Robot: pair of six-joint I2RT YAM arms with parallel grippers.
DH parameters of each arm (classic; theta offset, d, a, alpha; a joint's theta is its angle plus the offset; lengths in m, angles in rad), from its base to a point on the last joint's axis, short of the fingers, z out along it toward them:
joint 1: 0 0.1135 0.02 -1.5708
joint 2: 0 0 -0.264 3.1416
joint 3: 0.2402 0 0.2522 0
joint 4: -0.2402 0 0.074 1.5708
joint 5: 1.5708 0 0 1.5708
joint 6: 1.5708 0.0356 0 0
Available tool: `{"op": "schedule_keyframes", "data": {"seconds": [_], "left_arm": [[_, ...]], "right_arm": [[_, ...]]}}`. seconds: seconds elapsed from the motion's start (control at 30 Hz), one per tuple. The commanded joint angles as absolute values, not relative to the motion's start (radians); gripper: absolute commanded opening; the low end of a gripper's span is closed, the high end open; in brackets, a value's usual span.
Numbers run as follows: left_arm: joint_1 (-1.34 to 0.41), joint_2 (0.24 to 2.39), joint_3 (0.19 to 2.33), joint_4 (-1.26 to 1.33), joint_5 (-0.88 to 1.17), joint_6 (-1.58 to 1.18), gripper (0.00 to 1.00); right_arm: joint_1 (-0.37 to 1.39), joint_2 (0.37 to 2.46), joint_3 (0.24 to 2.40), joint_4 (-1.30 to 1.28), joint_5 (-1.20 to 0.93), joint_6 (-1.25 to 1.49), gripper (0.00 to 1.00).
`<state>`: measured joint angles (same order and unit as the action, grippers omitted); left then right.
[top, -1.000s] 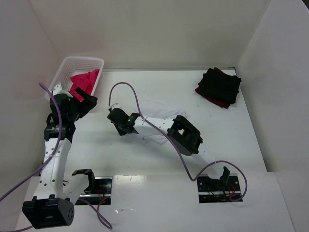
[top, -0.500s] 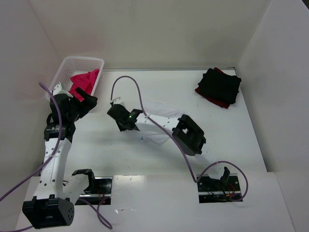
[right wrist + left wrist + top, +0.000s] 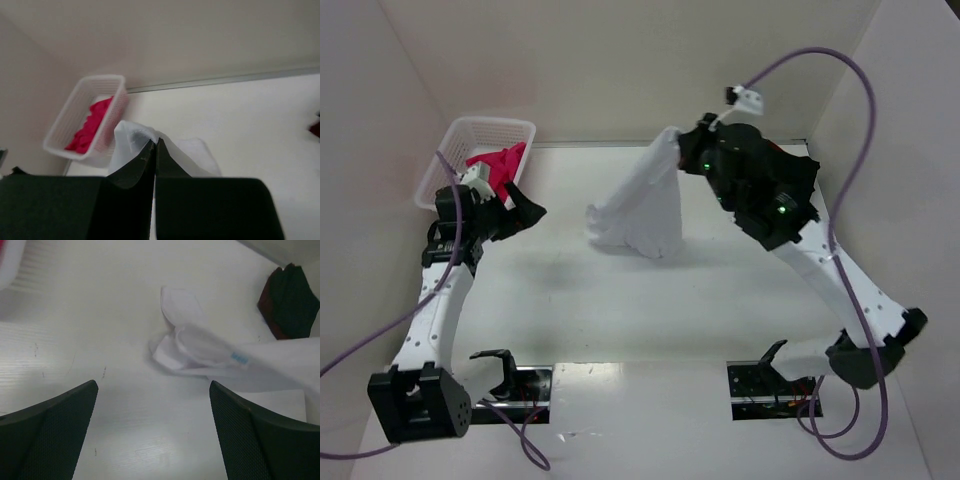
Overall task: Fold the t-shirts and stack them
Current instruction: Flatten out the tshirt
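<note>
While the right gripper (image 3: 154, 146) is pinching the white t-shirt (image 3: 640, 205), its fingers pressed tightly together on a fold of the cloth, it is holding that fold high above the far half of the table (image 3: 620, 310). From the pinch the white t-shirt is hanging down in a drape that is narrow at the top and widening below. Its lower part is resting bunched on the table near the middle, a little toward the far side. In the right wrist view the cloth is showing on both sides of the closed fingers. The left gripper (image 3: 152, 386) is hovering over the left part of the table, near the basket (image 3: 495, 124), with its fingers spread wide and nothing between them. It is pointing toward the white t-shirt, which is lying well apart from it, and in the left wrist view a small blue label (image 3: 240, 358) is showing on the cloth. Inside the basket, which is standing at the far left corner of the table, a pink t-shirt (image 3: 498, 165) is lying crumpled. At the far right corner a black t-shirt (image 3: 295, 290) is lying folded on top of a dark red t-shirt (image 3: 269, 307), whose edge is peeking out along one side.
</note>
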<state>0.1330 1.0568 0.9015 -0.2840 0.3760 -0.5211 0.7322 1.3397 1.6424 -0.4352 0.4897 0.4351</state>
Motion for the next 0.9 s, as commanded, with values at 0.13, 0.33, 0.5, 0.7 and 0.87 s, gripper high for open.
{"op": "schedule_keyframes", "data": {"seconds": [0.13,0.33,0.5,0.7,0.87], "left_arm": [[0.027,1.202,0.995,-0.276,0.521,-0.383,1.0],[0.002,1.226,1.032,-0.287,0.486,-0.387,1.0],[0.002,1.226,1.023,-0.287,0.462,-0.413,1.0],[0.002,1.226,1.014,-0.283,0.462,-0.422,1.0],[0.002,1.238,1.023,-0.262,0.511,-0.422,1.0]], "right_arm": [[0.611,1.279,1.333,-0.433,0.442,0.511,0.0],[0.611,1.303,1.333,-0.428,0.437,0.507,0.0],[0.611,1.429,1.471,-0.411,0.324,0.471,0.0],[0.614,1.631,1.764,-0.426,0.122,0.449,0.0],[0.621,1.71,2.1,-0.51,0.063,0.414,0.0]]}}
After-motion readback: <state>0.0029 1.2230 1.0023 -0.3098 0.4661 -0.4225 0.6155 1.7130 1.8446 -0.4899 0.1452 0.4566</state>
